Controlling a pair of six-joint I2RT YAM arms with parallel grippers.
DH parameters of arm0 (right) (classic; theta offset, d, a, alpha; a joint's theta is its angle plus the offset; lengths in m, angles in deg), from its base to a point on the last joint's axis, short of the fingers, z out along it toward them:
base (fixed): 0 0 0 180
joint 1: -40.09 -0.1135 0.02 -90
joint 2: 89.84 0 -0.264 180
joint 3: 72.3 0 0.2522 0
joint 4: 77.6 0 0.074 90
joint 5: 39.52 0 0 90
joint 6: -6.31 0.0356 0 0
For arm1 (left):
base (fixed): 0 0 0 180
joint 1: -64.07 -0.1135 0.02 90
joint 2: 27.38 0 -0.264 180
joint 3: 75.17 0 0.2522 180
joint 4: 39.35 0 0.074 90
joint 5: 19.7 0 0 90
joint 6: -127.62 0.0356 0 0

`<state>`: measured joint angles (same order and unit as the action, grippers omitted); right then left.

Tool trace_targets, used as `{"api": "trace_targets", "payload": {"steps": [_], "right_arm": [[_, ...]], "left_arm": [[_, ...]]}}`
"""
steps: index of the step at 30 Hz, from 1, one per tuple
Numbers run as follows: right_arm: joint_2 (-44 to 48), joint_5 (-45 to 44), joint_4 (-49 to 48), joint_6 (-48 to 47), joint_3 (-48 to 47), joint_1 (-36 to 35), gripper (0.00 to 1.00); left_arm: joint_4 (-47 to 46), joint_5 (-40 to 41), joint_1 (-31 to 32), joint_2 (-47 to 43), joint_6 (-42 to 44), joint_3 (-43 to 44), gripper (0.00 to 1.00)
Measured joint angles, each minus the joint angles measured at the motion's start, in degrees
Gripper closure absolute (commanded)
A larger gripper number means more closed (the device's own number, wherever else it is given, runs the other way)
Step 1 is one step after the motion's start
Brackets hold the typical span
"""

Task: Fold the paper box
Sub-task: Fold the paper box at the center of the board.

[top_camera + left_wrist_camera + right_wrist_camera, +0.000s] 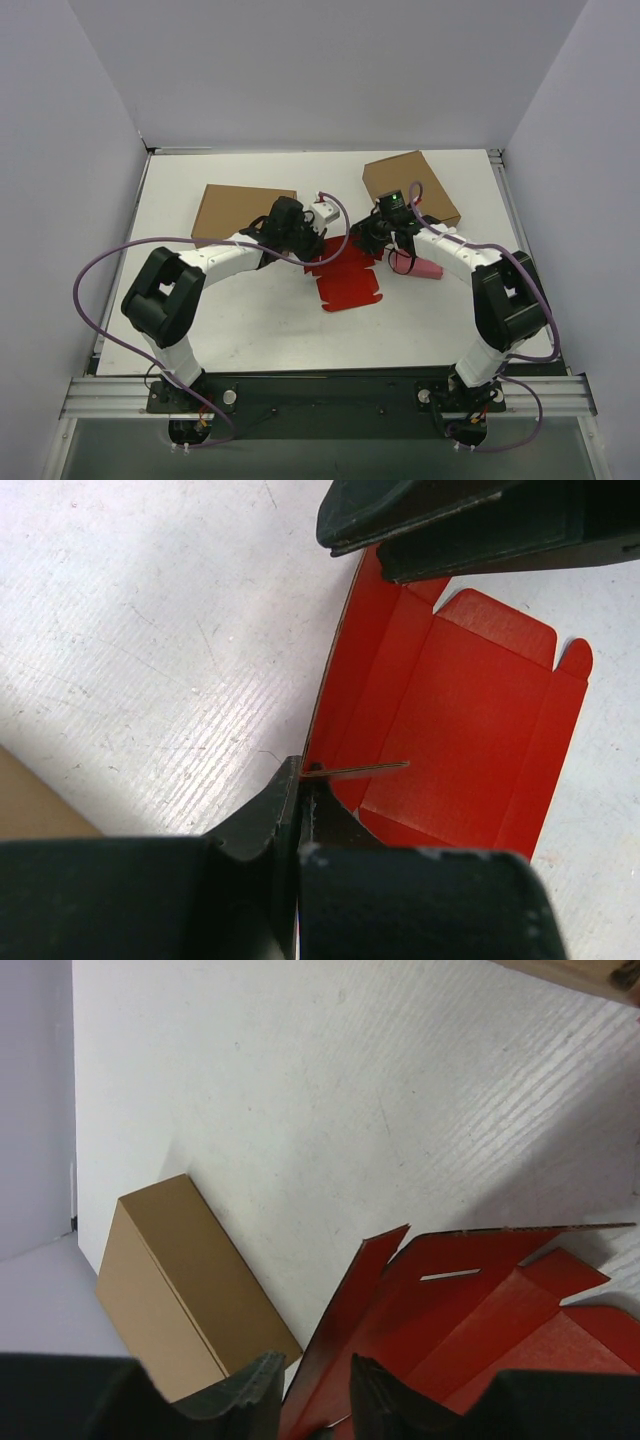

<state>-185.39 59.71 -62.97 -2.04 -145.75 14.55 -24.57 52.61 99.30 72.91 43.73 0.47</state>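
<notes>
Cardboard in bright red, the thin die-cut sheet of the paper box (345,285), lies mostly flat at mid-bench (250,330) between the arms. The left gripper (303,780) has its jaws closed on the sheet's raised left edge, and the right gripper (315,1385) pinches an upturned flap opposite, a small pink box (425,268) just beside it. Farther back sit a brown cardboard box (245,210) behind the left gripper and a second brown box (410,185) behind the right.
</notes>
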Motion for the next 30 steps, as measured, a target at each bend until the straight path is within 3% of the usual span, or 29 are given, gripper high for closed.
{"api": "trace_targets", "payload": {"steps": [6,9,10,14,18,22,26,30], "right_arm": [[0.0,0.2,-2.3,0.8,0.8,0.0,0.98],[0.0,0.3,-3.9,1.0,1.9,0.1,1.0],[0.2,0.3,-5.1,1.0,2.4,0.0,1.0],[0.5,-1.1,-11.7,1.0,6.5,0.1,1.0],[0.5,-2.1,-18.8,1.0,12.0,0.4,1.0],[0.5,-3.2,-27.2,1.0,16.6,0.3,1.0],[0.1,-3.9,-34.2,0.3,18.4,0.0,1.0],[-0.3,-4.0,-40.4,-0.8,19.6,-0.1,1.0]], "left_arm": [[0.4,-0.3,0.0,0.0,-1.2,0.1,1.0],[0.4,-1.3,-0.4,0.0,-2.8,0.2,0.64],[0.4,-1.9,-0.6,0.0,-3.2,0.2,0.45],[-1.0,-6.8,-2.6,-0.2,-6.0,0.1,0.28],[-2.0,-10.8,-6.8,-3.0,-8.7,-1.5,0.23],[-1.2,-11.0,-9.9,-11.5,-9.6,-7.0,0.23],[1.4,-9.6,-9.8,-18.0,-12.9,-8.8,0.27],[-3.2,-6.3,-8.6,-23.4,-22.0,-17.2,0.3]]}}
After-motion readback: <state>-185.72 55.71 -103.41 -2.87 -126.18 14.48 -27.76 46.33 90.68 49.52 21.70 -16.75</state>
